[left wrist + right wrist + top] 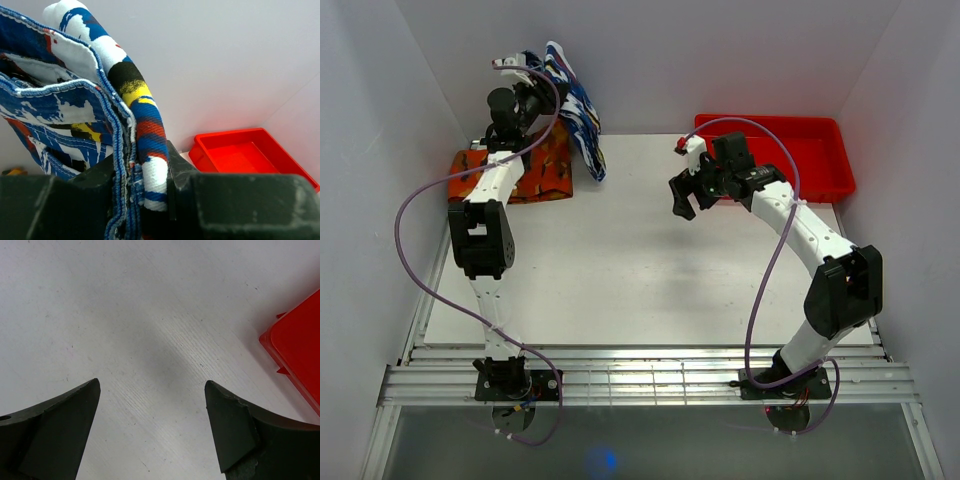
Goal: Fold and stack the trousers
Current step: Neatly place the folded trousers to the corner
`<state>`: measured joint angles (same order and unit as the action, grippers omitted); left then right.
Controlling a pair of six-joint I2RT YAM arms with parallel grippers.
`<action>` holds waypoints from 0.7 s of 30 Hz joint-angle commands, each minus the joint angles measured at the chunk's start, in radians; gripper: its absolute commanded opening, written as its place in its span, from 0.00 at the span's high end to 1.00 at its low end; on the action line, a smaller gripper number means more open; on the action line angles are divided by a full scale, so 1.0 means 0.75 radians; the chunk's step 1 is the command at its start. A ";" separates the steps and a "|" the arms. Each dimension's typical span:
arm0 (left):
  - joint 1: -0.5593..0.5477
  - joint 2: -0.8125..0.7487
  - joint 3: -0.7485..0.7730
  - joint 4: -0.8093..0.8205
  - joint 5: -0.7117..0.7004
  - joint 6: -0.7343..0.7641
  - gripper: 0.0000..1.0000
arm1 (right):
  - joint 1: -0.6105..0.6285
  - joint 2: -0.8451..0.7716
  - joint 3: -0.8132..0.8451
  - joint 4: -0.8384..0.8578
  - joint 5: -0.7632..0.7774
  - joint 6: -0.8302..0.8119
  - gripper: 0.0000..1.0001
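The trousers [582, 122], blue and white with red, yellow and black patches, hang bunched in the air at the back left, their lower end drooping to the table. My left gripper [532, 78] is raised there and shut on them. In the left wrist view the gathered fabric and a seamed edge of the trousers [75, 115] fill the gap between the black fingers of the left gripper [140, 167]. My right gripper [686, 198] hovers over the table right of centre. The right wrist view shows the right gripper [152, 385] open with only bare tabletop between its fingers.
An orange and black patterned cloth [545, 178] lies flat at the back left, under the left arm. A red bin [820, 128] stands at the back right, its corner [300, 345] close to the right gripper. The white table [620, 270] is walled on three sides.
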<state>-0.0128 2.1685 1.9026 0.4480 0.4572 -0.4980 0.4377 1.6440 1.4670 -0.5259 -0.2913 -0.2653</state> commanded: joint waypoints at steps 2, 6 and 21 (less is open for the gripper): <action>0.072 -0.112 0.106 0.172 0.006 -0.011 1.00 | -0.007 0.013 0.085 0.006 -0.019 -0.006 0.10; 0.115 -0.140 0.071 0.176 0.024 -0.048 1.00 | -0.007 0.021 0.097 -0.007 -0.021 -0.008 0.10; 0.340 -0.251 -0.291 0.276 0.104 -0.134 1.00 | -0.007 0.058 0.151 -0.049 -0.037 -0.008 0.10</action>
<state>0.2028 2.1181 1.7168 0.5205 0.5240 -0.5957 0.4377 1.6913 1.5246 -0.5503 -0.3023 -0.2657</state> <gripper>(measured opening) 0.347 0.903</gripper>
